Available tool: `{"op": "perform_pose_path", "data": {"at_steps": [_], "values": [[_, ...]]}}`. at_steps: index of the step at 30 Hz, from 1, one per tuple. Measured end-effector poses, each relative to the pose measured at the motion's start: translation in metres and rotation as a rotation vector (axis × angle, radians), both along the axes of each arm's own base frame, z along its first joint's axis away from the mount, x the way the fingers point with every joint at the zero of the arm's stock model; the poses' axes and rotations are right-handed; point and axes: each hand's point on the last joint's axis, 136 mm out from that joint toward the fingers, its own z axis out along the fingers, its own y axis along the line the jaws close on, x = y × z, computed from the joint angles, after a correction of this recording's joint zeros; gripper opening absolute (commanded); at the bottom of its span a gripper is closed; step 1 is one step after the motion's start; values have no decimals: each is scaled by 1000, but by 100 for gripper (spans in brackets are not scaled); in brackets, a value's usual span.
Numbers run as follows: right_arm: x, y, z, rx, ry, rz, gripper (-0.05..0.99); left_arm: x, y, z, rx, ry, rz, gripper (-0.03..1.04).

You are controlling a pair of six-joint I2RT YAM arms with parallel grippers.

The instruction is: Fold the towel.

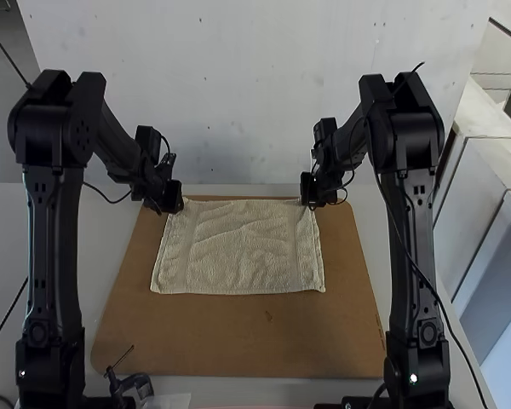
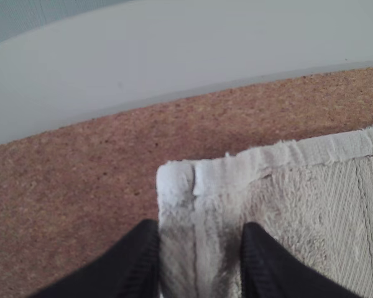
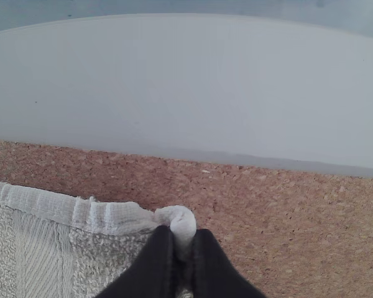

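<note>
the towel (image 1: pixel 238 247) lies spread out, with small bumps in it, on the far part of the brown board (image 1: pixel 238 345). its long sides run left to right.

the left claw (image 2: pixel 198 242) is at the far left corner. its fingers are apart, one on each side of a bit of cloth, so they look set to pinch it. the right claw (image 3: pixel 184 242) is at the far right corner, clamped on the tip of the towel.

having one claw at each end of the far edge likely helps that edge come up straight and go over to the near edge. this looks like the grabbing step, at the start of the job. next, the left claw should close. if the right one pulls alone, the towel may twist or slide. the cloth looks soft and should bend easily.
</note>
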Motion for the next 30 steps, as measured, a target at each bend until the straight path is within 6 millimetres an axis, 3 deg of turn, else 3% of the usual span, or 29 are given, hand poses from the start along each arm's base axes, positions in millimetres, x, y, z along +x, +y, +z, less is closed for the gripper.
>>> {"op": "perform_pose_path", "data": {"at_steps": [7, 10, 22, 26, 30], "values": [[0, 0, -1, 6, -7, 2, 1, 5, -1, 0, -8, -9, -1, 18], [0, 0, -1, 11, -11, 2, 1, 8, -2, 0, -13, -16, -2, 4], [-1, -1, 1, 41, -29, 7, 1, 8, -3, -1, -17, -18, -3, 1], [-11, -3, 5, 43, -18, 7, 1, 8, -3, 1, -18, -16, -3, 1], [-11, -3, 22, 50, -41, 9, 1, 9, -6, 19, -20, -41, -9, 1]]}}
